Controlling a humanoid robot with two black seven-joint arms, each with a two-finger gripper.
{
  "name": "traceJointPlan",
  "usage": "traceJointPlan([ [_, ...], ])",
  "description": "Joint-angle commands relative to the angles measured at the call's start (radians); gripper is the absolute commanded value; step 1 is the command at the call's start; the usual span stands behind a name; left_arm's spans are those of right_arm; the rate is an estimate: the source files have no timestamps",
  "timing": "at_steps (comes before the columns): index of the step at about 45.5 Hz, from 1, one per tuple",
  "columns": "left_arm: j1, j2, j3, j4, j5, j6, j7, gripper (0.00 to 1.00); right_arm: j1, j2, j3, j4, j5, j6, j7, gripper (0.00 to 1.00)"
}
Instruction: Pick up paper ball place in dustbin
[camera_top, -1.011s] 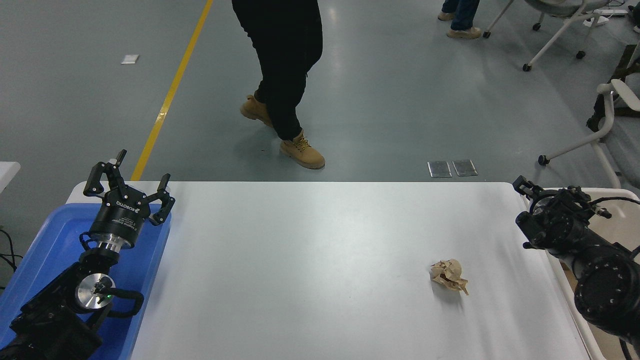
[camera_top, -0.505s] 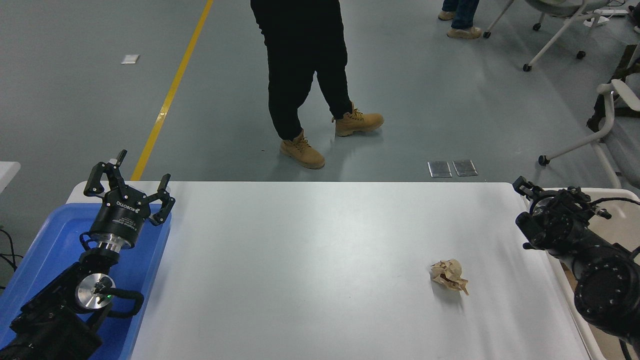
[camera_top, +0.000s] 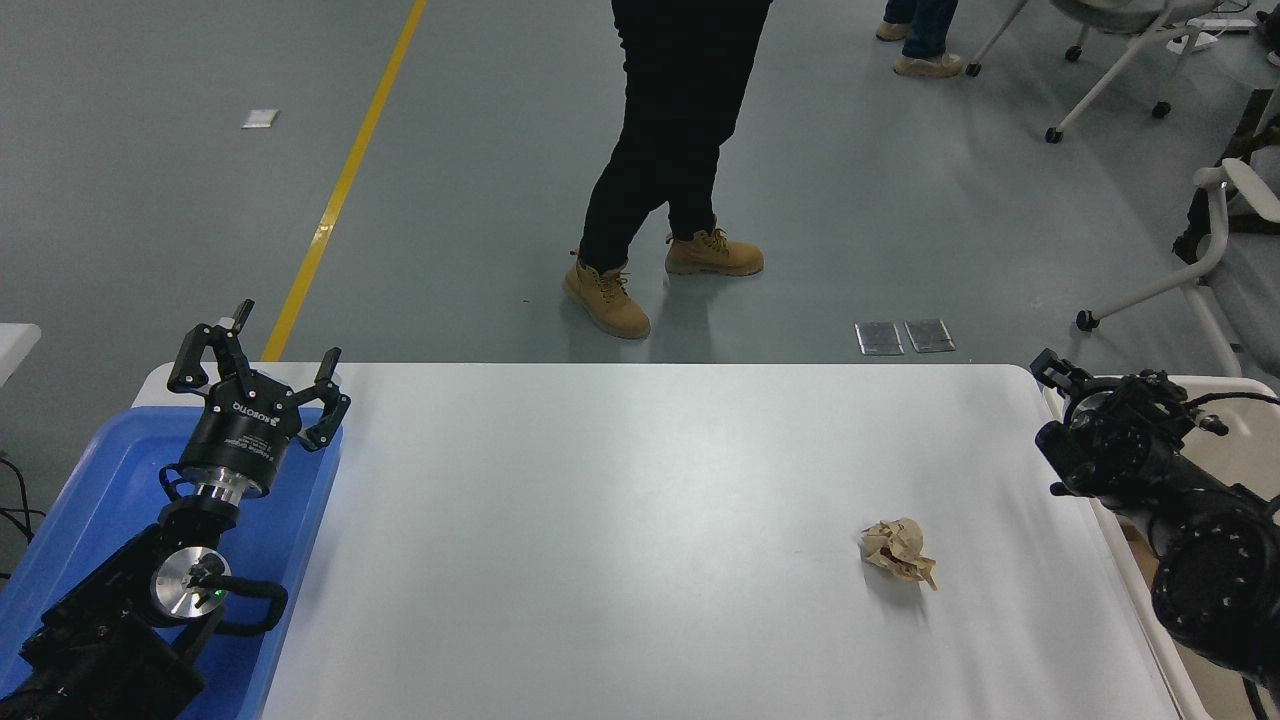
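The paper ball (camera_top: 898, 550), a crumpled tan-brown wad, lies by itself on the white table (camera_top: 620, 520), right of centre. My right gripper (camera_top: 1062, 382) hovers at the table's far right edge, above the rim of the cream dustbin (camera_top: 1255, 382), roughly a forearm's length from the ball and not touching it. Its wrist hides how the gripper stands. The dustbin sits beside the table on the right, mostly covered by my right arm. My left gripper (camera_top: 262, 362) is parked open and empty over the blue tray at the lower left.
A shallow blue tray (camera_top: 90, 500) rests at the table's left end under my left arm. A person in black trousers and tan boots (camera_top: 640, 290) stands on the floor beyond the far edge. White chairs (camera_top: 1210, 250) stand at the back right.
The person beyond the table has walked to the right. My right arm has shifted only slightly. The paper ball and my left arm have not moved.
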Motion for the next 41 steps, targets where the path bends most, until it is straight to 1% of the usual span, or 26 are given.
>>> traceJointPlan([
  [1, 0.0, 0.0, 0.0, 0.0, 0.0, 0.0, 0.0, 0.98, 0.017, -0.006, -0.007, 0.026, -0.001, 0.008, 0.0, 1.0],
  [5, 0.0, 0.0, 0.0, 0.0, 0.0, 0.0, -0.001, 0.98, 0.035, -0.011, -0.012, 0.048, -0.004, 0.008, 0.002, 1.0],
  [12, 0.0, 0.0, 0.0, 0.0, 0.0, 0.0, 0.0, 0.98, 0.09, -0.054, -0.012, 0.116, -0.01, 0.013, 0.002, 1.0],
  [14, 0.0, 0.0, 0.0, 0.0, 0.0, 0.0, 0.0, 0.98, 0.131, -0.078, -0.015, 0.185, -0.012, 0.016, 0.002, 1.0],
  [16, 0.0, 0.0, 0.0, 0.0, 0.0, 0.0, 0.0, 0.98, 0.223, -0.147, -0.018, 0.335, -0.011, 0.017, 0.002, 1.0],
  [22, 0.0, 0.0, 0.0, 0.0, 0.0, 0.0, 0.0, 0.98, 0.406, -0.292, -0.021, 0.667, -0.021, 0.017, 0.002, 1.0],
  [26, 0.0, 0.0, 0.0, 0.0, 0.0, 0.0, 0.0, 0.98, 0.504, -0.344, -0.03, 0.836, -0.084, 0.019, 0.002, 1.0],
  [31, 0.0, 0.0, 0.0, 0.0, 0.0, 0.0, 0.0, 0.98, 0.601, -0.387, -0.043, 0.994, -0.234, 0.019, 0.002, 1.0],
  [34, 0.0, 0.0, 0.0, 0.0, 0.0, 0.0, 0.0, 0.98, 0.655, -0.402, -0.073, 1.072, -0.299, 0.019, 0.002, 1.0],
  [41, 0.0, 0.0, 0.0, 0.0, 0.0, 0.0, 0.0, 0.98, 0.797, -0.405, -0.173, 1.235, -0.326, 0.066, 0.002, 1.0],
])
